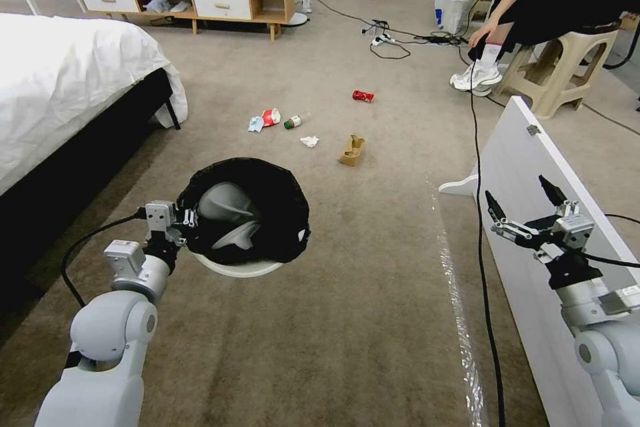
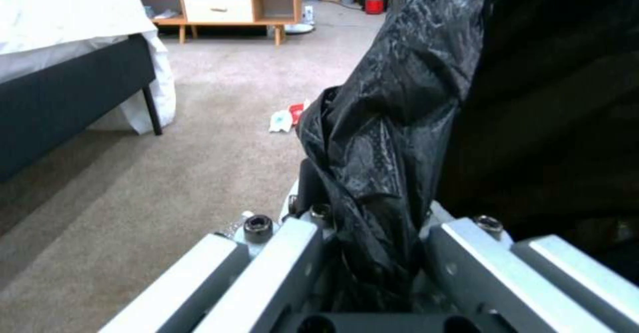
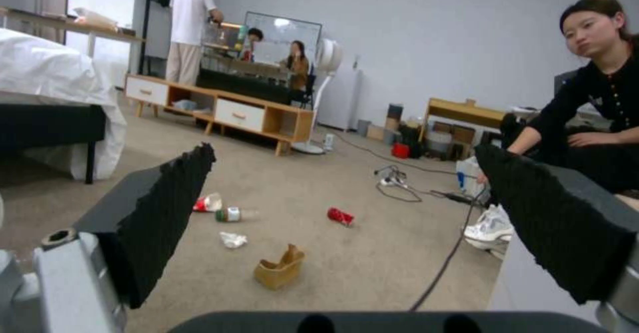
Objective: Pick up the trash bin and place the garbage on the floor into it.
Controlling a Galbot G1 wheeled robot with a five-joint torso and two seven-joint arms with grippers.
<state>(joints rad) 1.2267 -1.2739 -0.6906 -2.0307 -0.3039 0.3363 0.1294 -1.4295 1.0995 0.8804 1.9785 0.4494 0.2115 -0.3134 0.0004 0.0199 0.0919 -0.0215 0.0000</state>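
My left gripper [image 1: 183, 219] is shut on the near-left rim of the trash bin [image 1: 248, 210], a white bin lined with a black bag. In the left wrist view the black bag [image 2: 386, 138] is pinched between the gripper's [image 2: 369, 223] fingers. The garbage lies on the carpet beyond the bin: a light blue mask [image 1: 256, 124], a red-white packet [image 1: 270, 117], a green-capped bottle [image 1: 293, 122], a white tissue [image 1: 309, 141], a brown paper bag [image 1: 351, 149] and a crushed red can [image 1: 363, 96]. My right gripper [image 1: 527, 203] hangs open at the right, facing the paper bag [image 3: 279, 269] from a distance.
A bed [image 1: 60, 80] stands along the left. A white board [image 1: 533, 213] leans at the right beside a black cable [image 1: 480, 227]. A person sits on a stool [image 1: 567, 60] at the far right. A wooden cabinet [image 1: 187, 0] and a power strip [image 1: 383, 39] lie at the back.
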